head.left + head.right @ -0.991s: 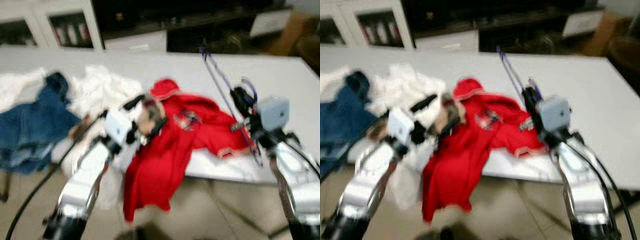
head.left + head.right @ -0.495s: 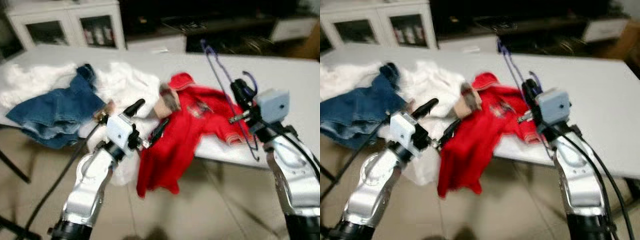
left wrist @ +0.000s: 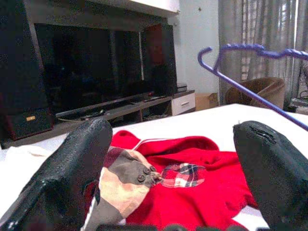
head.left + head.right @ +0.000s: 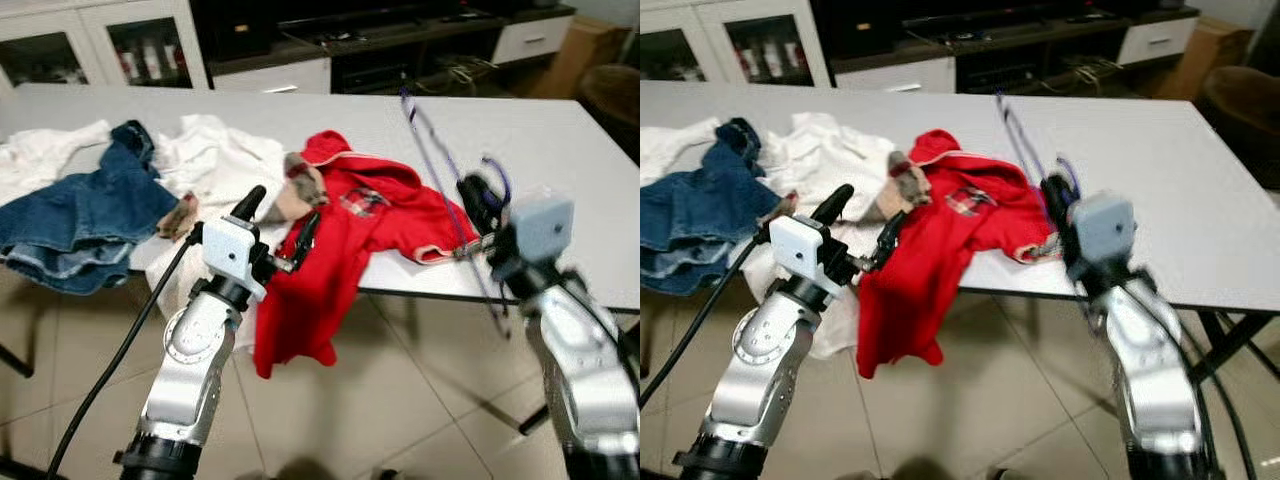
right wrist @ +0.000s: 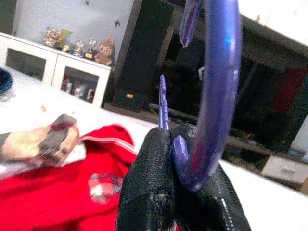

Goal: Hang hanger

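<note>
Nearby, red hoodie (image 4: 340, 240) overhanging table (image 4: 560, 150).

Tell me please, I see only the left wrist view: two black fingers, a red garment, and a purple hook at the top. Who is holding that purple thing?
Observer: The right gripper holds it. Its fingers are shut on the purple hanger near the hook, which the right wrist view shows close up.
Operator: Is the hanger inside the red garment?
Observer: No. It stands above the red hoodie, tilted, and nothing hangs on it.
Operator: And my left gripper, is it touching the cloth?
Observer: The left gripper is open at the table edge, in front of the hoodie. One fingertip is very close to the red cloth; I cannot tell if they touch.
</note>
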Available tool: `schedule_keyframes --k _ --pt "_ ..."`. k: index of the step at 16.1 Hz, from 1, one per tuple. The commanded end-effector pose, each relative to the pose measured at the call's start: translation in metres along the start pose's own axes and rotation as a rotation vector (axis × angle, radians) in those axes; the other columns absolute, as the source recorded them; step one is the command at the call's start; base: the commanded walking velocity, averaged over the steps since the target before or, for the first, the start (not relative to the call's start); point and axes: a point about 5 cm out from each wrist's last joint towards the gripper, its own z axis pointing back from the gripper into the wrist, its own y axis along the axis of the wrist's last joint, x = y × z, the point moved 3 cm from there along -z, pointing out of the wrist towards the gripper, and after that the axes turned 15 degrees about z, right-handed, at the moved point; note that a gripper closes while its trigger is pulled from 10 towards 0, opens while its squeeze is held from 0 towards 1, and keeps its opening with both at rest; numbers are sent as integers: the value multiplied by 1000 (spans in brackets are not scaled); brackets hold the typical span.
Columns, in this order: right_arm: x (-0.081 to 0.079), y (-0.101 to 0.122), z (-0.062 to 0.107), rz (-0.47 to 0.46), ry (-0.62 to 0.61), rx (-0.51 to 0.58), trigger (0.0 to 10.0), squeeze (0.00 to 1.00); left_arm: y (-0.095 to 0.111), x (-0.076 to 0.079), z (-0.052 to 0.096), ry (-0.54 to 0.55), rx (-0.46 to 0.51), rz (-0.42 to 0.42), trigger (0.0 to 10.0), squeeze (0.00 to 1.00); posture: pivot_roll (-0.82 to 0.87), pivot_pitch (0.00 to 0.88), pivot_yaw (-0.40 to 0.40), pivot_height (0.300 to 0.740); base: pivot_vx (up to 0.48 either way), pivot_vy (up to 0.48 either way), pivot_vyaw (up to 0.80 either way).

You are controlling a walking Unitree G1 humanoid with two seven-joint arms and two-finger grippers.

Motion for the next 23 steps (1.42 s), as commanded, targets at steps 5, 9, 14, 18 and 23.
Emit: schedule_keyframes --k 5,9,14,18,23 --pt "-30 6 17 -49 78 8 10000 0 -18 -12 25 90 -58 -9 10000 0 -10 0 68 740 0 0 0" --pt "-38 3 31 -54 87 -21 10000 0 -23 -10 33 105 -69 -15 10000 0 -7 0 67 740 0 0 0" --pt "-36 11 38 -16 3 4 10000 0 -20 -13 45 165 -35 -43 10000 0 -2 0 56 740 0 0 0" --pt "-31 15 32 -1 -32 37 10000 0 -5 -16 37 219 46 -44 10000 0 12 0 35 740 0 0 0" --pt "-29 18 17 6 -69 74 10000 0 -1 -10 35 242 81 -51 10000 0 40 0 28 740 0 0 0"
